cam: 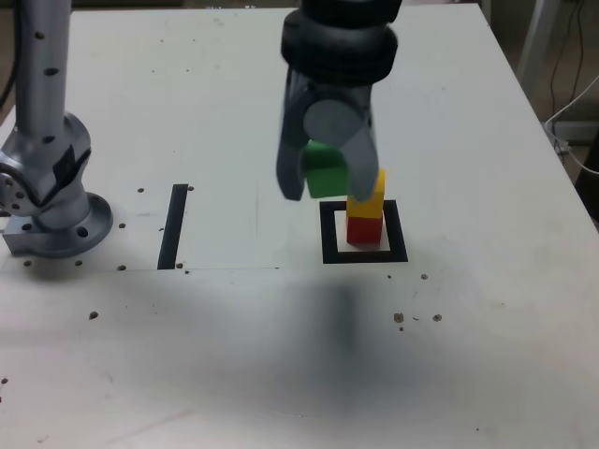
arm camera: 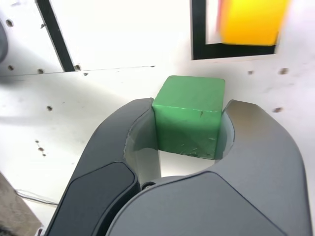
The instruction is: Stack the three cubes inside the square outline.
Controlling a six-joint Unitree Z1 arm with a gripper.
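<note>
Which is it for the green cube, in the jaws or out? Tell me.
In: the green cube sits between the jaws, which press against its opposite sides, raised above the white tabletop.

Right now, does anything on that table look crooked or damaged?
The yellow cube and red cube under it look neatly stacked inside the square outline. The white tabletop is marred by small dark spots or chips. The green cube, held in the tool, has slight nicks along its edges.
</note>
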